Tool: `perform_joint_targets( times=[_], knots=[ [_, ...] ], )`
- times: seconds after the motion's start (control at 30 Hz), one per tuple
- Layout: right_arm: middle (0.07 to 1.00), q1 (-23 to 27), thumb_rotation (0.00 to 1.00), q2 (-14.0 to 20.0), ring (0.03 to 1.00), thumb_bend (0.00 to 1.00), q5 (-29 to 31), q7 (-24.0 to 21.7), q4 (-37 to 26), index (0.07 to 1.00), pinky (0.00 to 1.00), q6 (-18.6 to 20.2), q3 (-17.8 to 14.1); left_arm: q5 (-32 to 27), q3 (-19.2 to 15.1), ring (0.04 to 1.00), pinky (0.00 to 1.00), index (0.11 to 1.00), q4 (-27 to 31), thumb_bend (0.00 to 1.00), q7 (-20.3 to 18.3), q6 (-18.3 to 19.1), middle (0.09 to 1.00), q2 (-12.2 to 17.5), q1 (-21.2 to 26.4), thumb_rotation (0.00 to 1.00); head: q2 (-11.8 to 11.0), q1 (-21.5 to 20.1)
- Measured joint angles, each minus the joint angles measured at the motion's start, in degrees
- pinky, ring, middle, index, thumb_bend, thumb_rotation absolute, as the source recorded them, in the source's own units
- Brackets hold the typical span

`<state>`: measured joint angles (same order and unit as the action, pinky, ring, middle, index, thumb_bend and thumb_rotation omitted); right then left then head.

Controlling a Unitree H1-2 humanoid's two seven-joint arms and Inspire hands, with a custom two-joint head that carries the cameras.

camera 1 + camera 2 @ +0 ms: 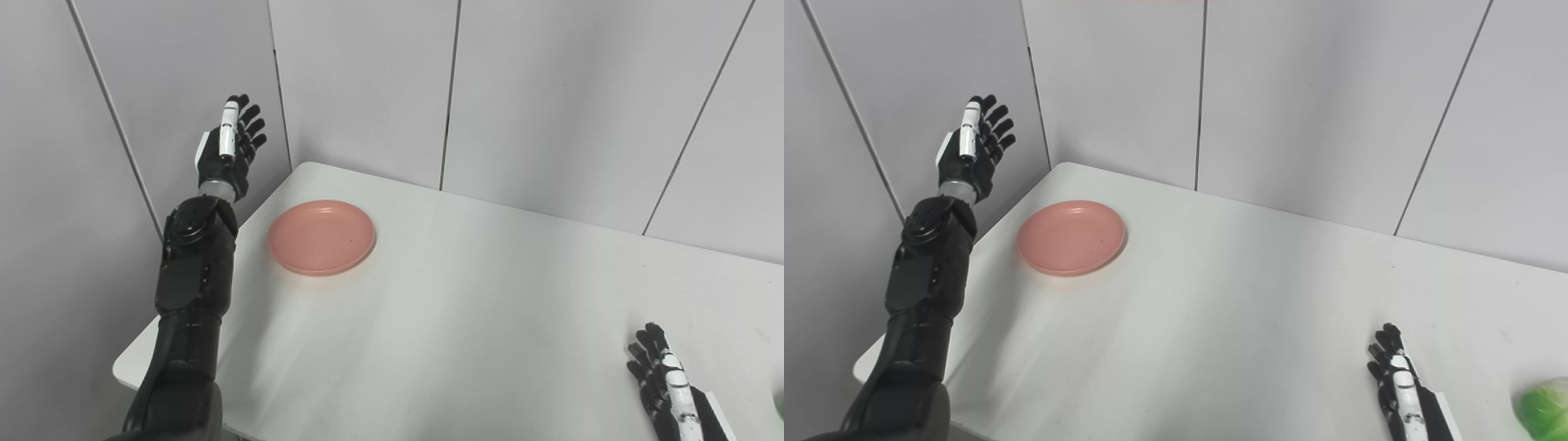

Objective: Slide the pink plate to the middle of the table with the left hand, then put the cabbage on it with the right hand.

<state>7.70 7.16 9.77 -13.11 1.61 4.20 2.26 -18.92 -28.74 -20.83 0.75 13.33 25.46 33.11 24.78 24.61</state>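
Cabbage (1545, 407), green and probably light and springy, lies nearest, far right of the pink plate (321, 237), beside the empty, spread-fingered right hand (1399, 383). The plate looks rigid and slippery; push its rim. Left hand (229, 144) hovers beyond it, open, empty. No writing visible.

A white table (490, 318) with rounded corners fills the near and middle ground, its top smooth and faintly glossy. Behind it, at the far side and left, stand pale grey wall panels (361, 79) split by thin dark vertical seams.
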Motion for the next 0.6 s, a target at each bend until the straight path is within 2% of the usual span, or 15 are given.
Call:
perform_joint_targets(
  times=[0.3,0.6],
  knots=[
    [1.0,-0.4,1.0,0.0,1.0,0.06,-0.19,0.34,-0.63,1.0,1.0,0.16,0.03,-0.55,-0.76,0.929,0.95,0.911,-4.97,0.36,-0.02,-1.63,0.927,1.58,-0.4,1.0,0.61,0.0],
    [1.0,-0.53,1.0,0.08,1.0,0.06,-0.15,0.33,-0.78,1.0,1.0,0.24,0.05,-1.17,-0.8,0.919,0.93,0.914,-10.54,0.35,-0.19,-3.93,0.919,1.73,-0.51,1.0,0.97,-0.09]
  ],
)
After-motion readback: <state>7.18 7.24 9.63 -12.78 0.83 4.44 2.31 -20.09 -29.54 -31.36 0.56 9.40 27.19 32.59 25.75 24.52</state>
